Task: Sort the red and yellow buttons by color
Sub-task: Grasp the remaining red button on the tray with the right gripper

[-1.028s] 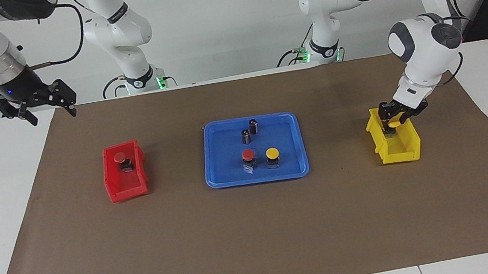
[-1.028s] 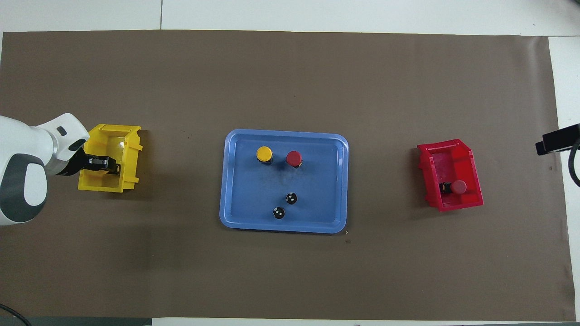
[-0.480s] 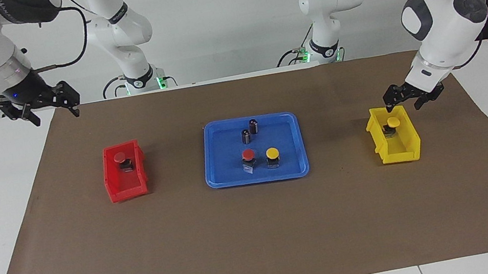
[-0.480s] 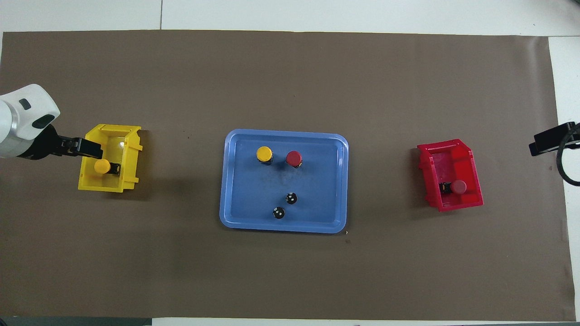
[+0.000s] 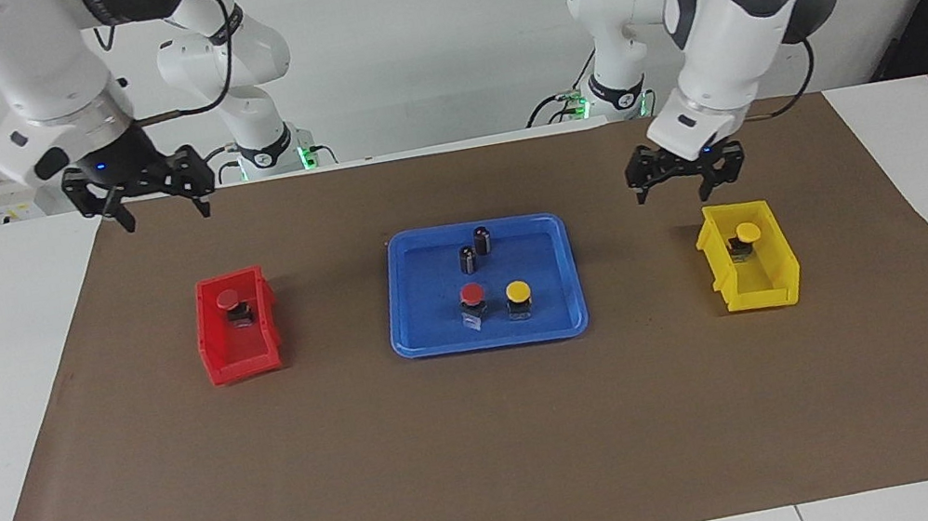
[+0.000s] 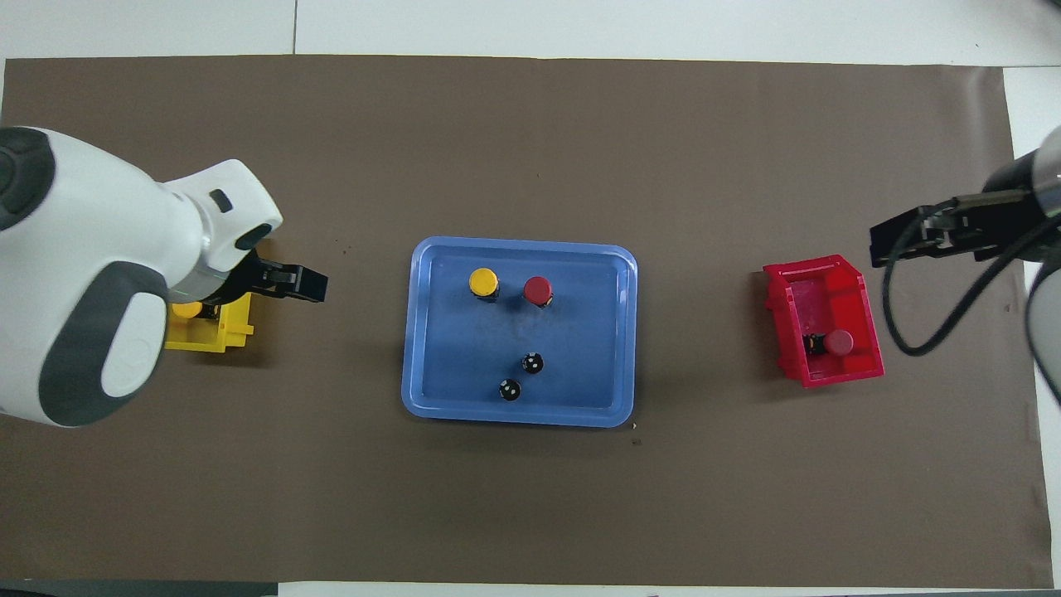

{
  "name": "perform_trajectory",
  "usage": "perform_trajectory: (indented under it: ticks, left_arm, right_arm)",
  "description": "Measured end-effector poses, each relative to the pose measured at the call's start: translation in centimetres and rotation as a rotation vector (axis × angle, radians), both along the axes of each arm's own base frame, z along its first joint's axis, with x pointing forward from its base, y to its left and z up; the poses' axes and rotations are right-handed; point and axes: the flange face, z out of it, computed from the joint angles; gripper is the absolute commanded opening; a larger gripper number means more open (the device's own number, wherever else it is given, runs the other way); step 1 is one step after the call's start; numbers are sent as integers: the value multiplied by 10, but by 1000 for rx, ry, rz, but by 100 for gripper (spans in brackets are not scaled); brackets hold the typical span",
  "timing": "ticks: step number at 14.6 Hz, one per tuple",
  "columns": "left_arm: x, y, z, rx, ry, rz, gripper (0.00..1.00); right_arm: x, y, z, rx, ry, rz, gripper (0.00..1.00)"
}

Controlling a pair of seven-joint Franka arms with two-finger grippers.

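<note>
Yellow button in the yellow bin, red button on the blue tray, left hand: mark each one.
yellow button in the yellow bin (image 5: 747,232), facing view, on its cap.
red button on the blue tray (image 6: 538,289), overhead view, on its cap.
left hand (image 5: 687,186), facing view, midway between fingertips.

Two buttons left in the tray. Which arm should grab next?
Left. The left gripper, open and empty, hangs between the yellow bin and the blue tray; the right gripper is up by the table's edge.

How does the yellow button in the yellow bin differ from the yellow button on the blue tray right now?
The yellow button in the bin sits inside the yellow bin at the left arm's end, sorted. The yellow button on the tray stands on the blue tray beside a red button, unsorted. Both stand upright, ungripped.
</note>
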Motion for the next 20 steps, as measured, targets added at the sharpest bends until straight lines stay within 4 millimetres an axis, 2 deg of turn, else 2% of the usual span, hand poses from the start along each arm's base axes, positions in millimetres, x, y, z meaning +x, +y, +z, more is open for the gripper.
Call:
perform_trajectory:
  ticks: [1,2,3,5,6,8,10,11,14,16,18,20]
  left_arm:
    - [-5,-25,-8,-11,-19,23,100]
    - [-7,-46,-20,-20,-31,47,99]
    - [-8,-63,-35,-28,-40,71,99]
    - [-11,-94,-61,-37,-46,114,99]
    - [-13,-103,-71,-37,-43,123,99]
    - [-11,-103,-80,-27,-32,136,100]
    - [0,-82,-75,22,-21,122,100]
    - [13,-58,-66,63,-15,74,100]
    - [58,39,-26,91,-1,-56,100]
    - [74,89,-11,87,-17,-62,100]
    - [78,113,-6,86,-23,-47,100]
    - [78,121,0,84,-31,-34,100]
  right_arm:
    - [1,38,-12,3,-7,-8,100]
    - [3,67,-24,6,-9,-11,100]
    - [6,81,-35,13,-11,-18,100]
    - [14,97,-47,48,-20,-61,100]
    - [15,111,-55,60,-20,-80,100]
    - [14,140,-72,65,-15,-94,100]
    - [14,149,-85,62,-3,-95,100]
    - [15,147,-88,60,1,-98,100]
    - [16,152,-100,71,-19,-95,100]
    - [10,173,-118,80,-32,-93,100]
    - [6,194,-136,89,-41,-94,100]
    - [4,213,-155,85,-56,-96,100]
